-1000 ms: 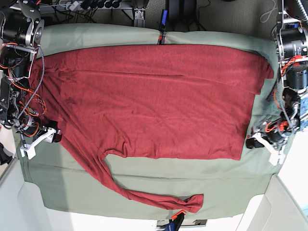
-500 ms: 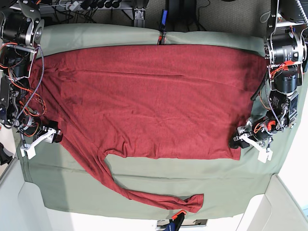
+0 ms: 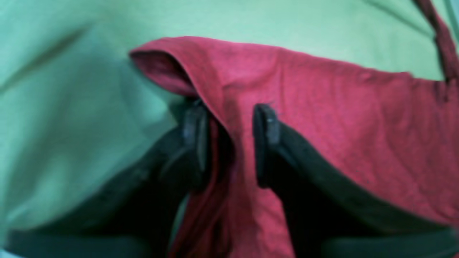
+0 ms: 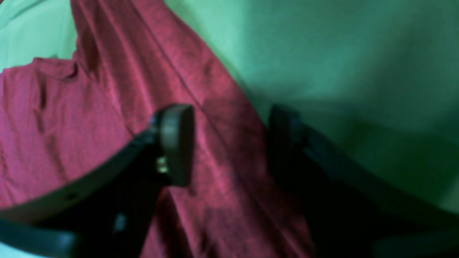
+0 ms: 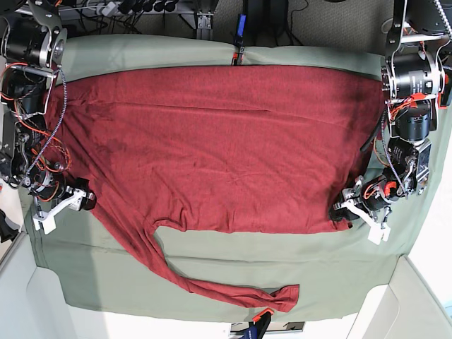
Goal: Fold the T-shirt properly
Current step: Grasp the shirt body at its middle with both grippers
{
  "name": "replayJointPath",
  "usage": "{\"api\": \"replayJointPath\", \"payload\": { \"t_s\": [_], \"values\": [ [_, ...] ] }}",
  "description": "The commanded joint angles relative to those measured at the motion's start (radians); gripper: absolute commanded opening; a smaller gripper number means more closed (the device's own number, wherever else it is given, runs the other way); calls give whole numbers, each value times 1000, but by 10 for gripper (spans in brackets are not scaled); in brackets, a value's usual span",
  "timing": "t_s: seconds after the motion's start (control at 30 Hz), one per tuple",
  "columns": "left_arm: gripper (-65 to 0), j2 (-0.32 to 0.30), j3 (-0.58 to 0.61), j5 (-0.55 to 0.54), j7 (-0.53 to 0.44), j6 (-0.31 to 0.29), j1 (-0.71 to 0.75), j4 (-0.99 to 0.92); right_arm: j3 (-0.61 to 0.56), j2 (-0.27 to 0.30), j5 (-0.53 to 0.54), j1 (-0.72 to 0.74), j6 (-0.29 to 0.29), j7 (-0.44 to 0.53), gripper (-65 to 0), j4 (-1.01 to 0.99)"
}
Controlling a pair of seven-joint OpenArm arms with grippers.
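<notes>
in the left wrist view the left gripper (image 3: 229, 143) straddles a raised hem corner of the t-shirt (image 3: 322, 118), jaws part open with cloth between them, apparently to pinch it for a fold. in the right wrist view the right gripper (image 4: 229, 143) hangs wide open over the shirt's edge, holding nothing. in the base view the shirt lies spread on the green table cloth (image 5: 212, 265), a gripper at each lower corner.

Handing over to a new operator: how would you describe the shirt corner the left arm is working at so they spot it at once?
On the sage-green table cloth, the maroon T-shirt lies spread wide. Follow its lower hem to the base view's right end: that corner is raised, straddled by the left gripper, unlike the flat hem and trailing sleeve.
</notes>
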Motion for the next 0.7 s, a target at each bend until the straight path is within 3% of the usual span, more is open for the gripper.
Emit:
{"api": "replayJointPath", "payload": {
  "t_s": [0.0,0.1,0.17,0.33,0.4,0.67],
  "values": [
    [-500,-14,-3,-6,-22,-14,-32,12,2,11,15,27,15,16,-417,14],
    [-620,-14,-3,29,-27,-14,-32,12,2,11,15,27,16,40,-570,14],
    [-650,-14,-3,45,-37,-14,-31,12,2,11,15,27,22,57,-650,14],
    [-650,-21,-3,65,-52,-17,-32,13,2,11,16,30,81,58,-650,14],
    [-650,-30,-3,64,-55,-72,-32,16,2,11,15,31,107,67,-650,16],
    [-650,-83,-3,22,0,-87,-28,35,2,20,18,29,113,49,-650,37]
  ]
}}
